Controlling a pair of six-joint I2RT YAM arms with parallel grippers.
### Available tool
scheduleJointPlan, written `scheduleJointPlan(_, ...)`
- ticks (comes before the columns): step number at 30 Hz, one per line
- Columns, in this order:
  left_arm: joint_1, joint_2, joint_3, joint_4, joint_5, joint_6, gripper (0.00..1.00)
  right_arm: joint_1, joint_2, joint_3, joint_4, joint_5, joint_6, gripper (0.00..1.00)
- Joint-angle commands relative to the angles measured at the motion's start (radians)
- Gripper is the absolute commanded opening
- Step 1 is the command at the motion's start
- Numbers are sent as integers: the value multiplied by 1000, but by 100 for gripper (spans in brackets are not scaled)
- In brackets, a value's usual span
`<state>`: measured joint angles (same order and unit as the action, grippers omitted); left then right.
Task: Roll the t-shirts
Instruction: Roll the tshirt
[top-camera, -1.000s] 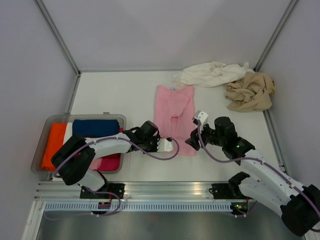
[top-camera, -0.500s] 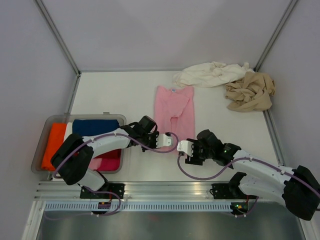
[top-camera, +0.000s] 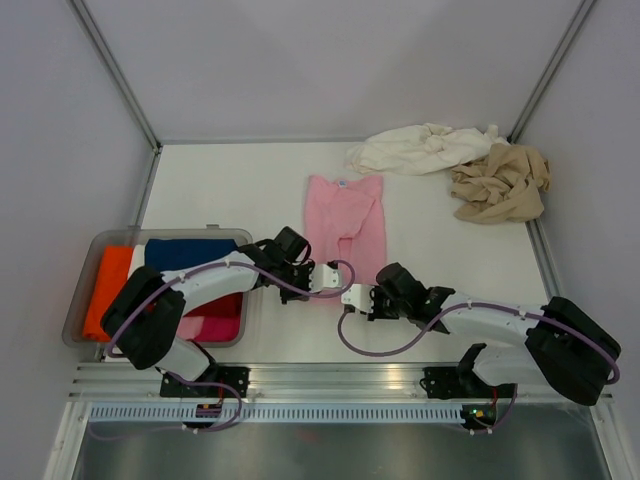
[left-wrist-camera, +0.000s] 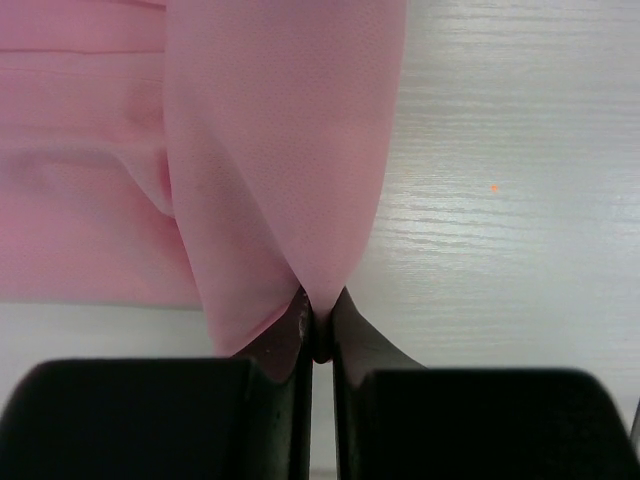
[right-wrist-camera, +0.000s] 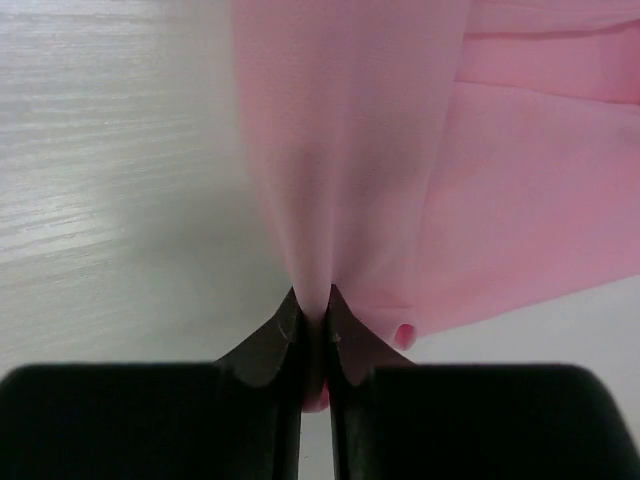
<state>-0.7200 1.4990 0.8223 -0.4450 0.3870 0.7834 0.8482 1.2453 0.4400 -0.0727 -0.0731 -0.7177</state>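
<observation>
The light pink t-shirt (top-camera: 348, 215) lies folded lengthwise on the white table, collar at the far end. My left gripper (top-camera: 326, 283) is shut on its near left hem; in the left wrist view the pink t-shirt (left-wrist-camera: 280, 170) rises in a taut fold from the pinched left gripper (left-wrist-camera: 318, 312). My right gripper (top-camera: 352, 298) is shut on the near right hem, and in the right wrist view the right gripper (right-wrist-camera: 312, 312) pinches the pink t-shirt (right-wrist-camera: 350, 150) the same way. The cream-white t-shirt (top-camera: 420, 148) and the tan-beige t-shirt (top-camera: 500, 185) lie crumpled at the far right.
A grey plastic tray (top-camera: 88, 262) at the near left holds folded orange, navy and magenta clothes. Grey walls enclose the table on three sides. A metal rail (top-camera: 320, 385) runs along the near edge by the arm bases.
My right arm moved down from above the shirt to its near hem and closed on the cloth. My left gripper closed on the hem and shifted slightly left.
</observation>
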Motion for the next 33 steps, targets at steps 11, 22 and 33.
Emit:
scheduleJointPlan(11,112,3,153,-444,246,160,3,0,-29,330,-502,-443,93,0)
scheduleJointPlan(22,248,144,279,-683,378,272,17,-147,83,283,-355,-787,299,0)
scheduleJointPlan(33,372,176,468,-618,343,99,51,-402,224,255,-184,-864,558,0)
